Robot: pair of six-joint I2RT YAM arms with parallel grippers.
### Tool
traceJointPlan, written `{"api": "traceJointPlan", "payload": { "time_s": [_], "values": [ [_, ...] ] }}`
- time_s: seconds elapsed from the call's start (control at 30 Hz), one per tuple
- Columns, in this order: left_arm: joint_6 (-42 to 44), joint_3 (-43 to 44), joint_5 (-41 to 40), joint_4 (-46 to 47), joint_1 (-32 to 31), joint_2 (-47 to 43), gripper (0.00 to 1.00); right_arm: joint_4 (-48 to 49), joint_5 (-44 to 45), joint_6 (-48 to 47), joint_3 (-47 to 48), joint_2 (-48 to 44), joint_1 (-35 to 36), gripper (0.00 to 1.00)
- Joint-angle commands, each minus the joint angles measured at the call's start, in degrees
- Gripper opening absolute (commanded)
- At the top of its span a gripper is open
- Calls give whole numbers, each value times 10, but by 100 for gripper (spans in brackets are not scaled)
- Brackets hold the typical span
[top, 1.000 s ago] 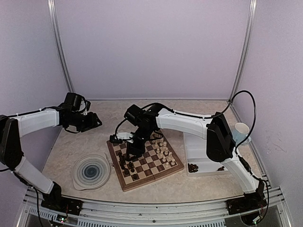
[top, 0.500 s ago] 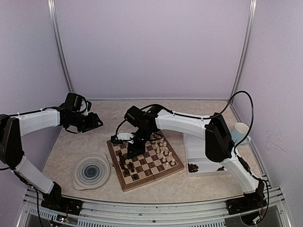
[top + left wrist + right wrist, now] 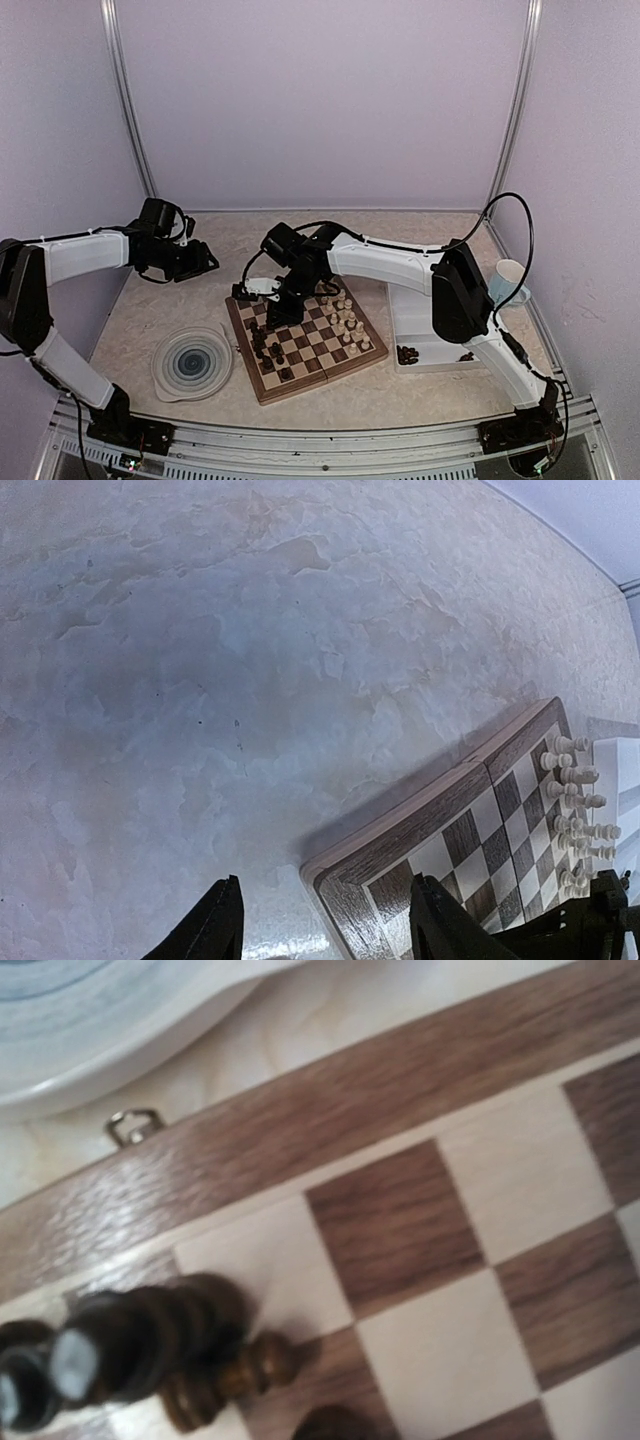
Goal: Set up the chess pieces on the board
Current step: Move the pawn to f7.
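Showing the board [image 3: 320, 378] partly set; more dark chess pieces [image 3: 407, 354] wait in a tray [image 3: 408, 320] at the desk's right edge. The left end effector [image 3: 325, 885] gapes empty; the right end effector [image 3: 278, 312] hides its grip.

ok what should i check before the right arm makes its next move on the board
1. Grip of right end effector: cannot tell; the dark pieces in its wrist view are blurred.
2. left end effector open and empty: ok.
3. left end effector off the board: ok, it hovers over the table.
4. white tray emptied: not ok, leftover pieces lie in it.
5. cream pieces on the board: ok.
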Motion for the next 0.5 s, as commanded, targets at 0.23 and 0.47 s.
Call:
{"api": "traceJointPlan", "payload": {
  "time_s": [0.23,0.47],
  "values": [
    [5,-4,11,7,2,12,57,50,33,-11,37,34,3,9],
    [5,-3,17,4,2,18,57,52,39,-13,41,41,3,13]
  ]
}}
